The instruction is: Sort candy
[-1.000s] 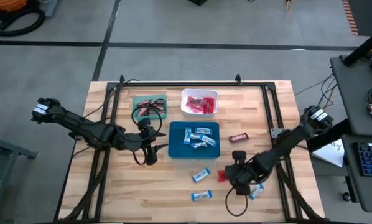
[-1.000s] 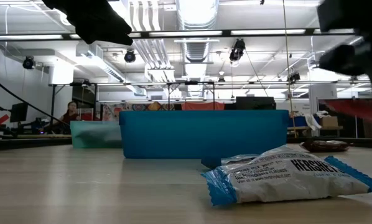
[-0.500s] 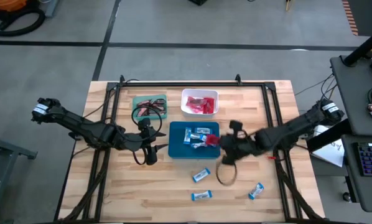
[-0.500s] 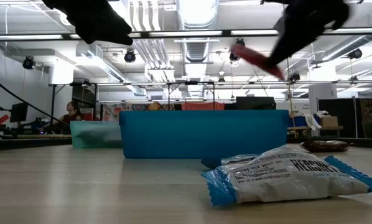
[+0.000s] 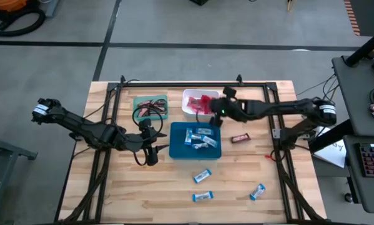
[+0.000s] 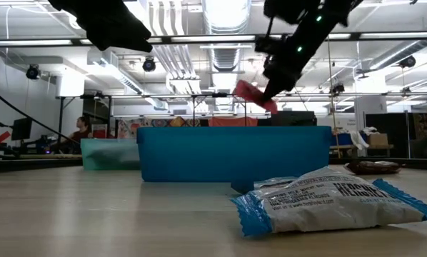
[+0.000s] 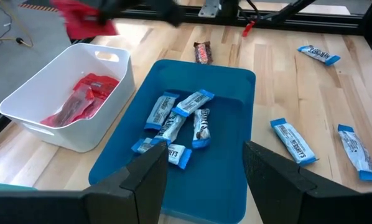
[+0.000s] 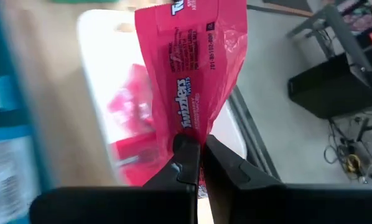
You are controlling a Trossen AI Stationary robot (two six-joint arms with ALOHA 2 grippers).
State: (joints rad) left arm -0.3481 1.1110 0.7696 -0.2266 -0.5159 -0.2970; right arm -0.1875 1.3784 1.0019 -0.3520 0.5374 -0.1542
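Note:
My right gripper [image 5: 216, 111] is shut on a flat red packet [image 5: 206, 106] and hangs in the air over the white tray [image 5: 188, 95], which has more red packets in it. The blue tray [image 5: 177, 150] holds several blue-and-white bars [image 5: 198, 139]. Three more such bars [image 5: 202, 177] lie flat on the table near its near edge, and a dark brown bar [image 5: 239, 137] lies right of the blue tray. My left gripper [image 5: 151, 154] waits open just left of the blue tray. My right gripper pinches the red packet by one end [image 8: 187, 127] between its two fingers [image 8: 185, 155]. The packet is lifted clear and sticks out past the fingertips, slanting up to the left over the white tray [image 6: 255, 96].
A green tray [image 5: 151, 106] with dark brown bars stands left of the white tray. A dark frame [image 5: 193, 84] runs along the table's far edge and down both sides. Bare wood lies in front of the blue tray, around the loose bars [image 5: 201, 197] [image 5: 257, 191].
My right gripper has risen from the table's near right part with the red packet, swung toward the far edge and the left across the blue tray, and now stands above the white tray. The packet has gone from the table top to lifted clear.

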